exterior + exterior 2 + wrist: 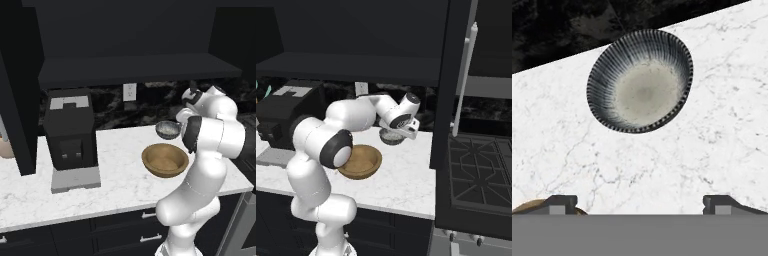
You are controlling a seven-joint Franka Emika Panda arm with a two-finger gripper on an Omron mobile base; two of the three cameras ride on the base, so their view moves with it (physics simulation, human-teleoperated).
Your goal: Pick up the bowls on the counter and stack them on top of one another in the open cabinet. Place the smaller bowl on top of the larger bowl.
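Both bowls sit on the counter [115, 180], so nothing has been stacked yet — the step in hand looks like an approach to the smaller bowl [640, 80]. In the hand view that bowl lies in the upper middle of the frame, upright, with a dark ribbed wall and a pale inside, close to where the white marble meets the black backsplash. The tool [640, 204] hangs above the counter with its two dark fingertips [561, 204] at the bottom corners of that frame, spread wide apart and gripping nothing; bare marble lies between them and the bowl.

In the left base view the smaller bowl is at centre right, just beside the larger bowl [165, 160], which sits below it in the frame; I cannot tell whether the rims touch. The open cabinet [135, 67] spans the upper part of that frame, its shelf board bare in the part that shows.

Since the small bowl must end on top, the wooden one probably ought to reach the shelf first — unless this bowl is set aside there. Either way, the next move calls for bringing the tool forward and down until one finger is inside the rim and one outside, then closing.
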